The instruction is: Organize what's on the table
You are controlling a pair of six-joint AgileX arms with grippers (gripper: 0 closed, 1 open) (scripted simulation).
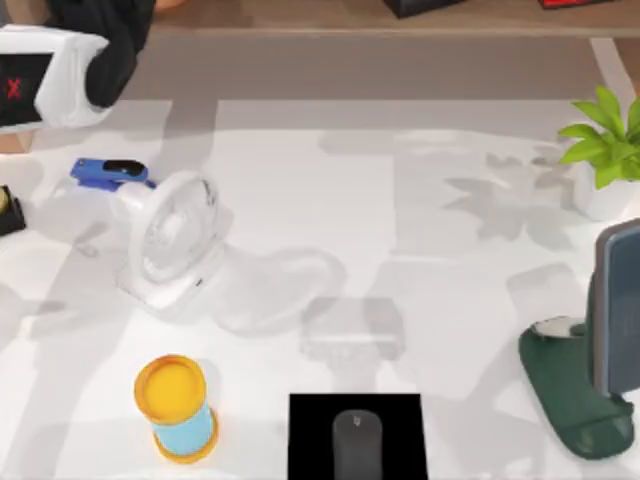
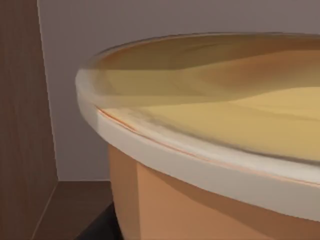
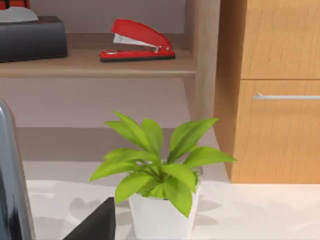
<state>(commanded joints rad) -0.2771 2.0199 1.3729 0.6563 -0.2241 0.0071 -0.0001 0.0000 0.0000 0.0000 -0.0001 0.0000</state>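
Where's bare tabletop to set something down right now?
The widest free patch on the table lies between the white fan and the potted plant. The back strip above the fan is open too. It's crowded along the front: hourglass, mouse on its black pad, green stand.

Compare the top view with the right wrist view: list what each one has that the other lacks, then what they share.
Top view alone: a white desk fan lying toward the table's left, a blue stapler behind it, a yellow-capped blue hourglass near the front edge, a grey mouse on a black mat, and a dark green stand at the right.

Right wrist view alone: a red stapler on the wooden shelf, and a drawer handle.

Both: the potted plant on the white table.
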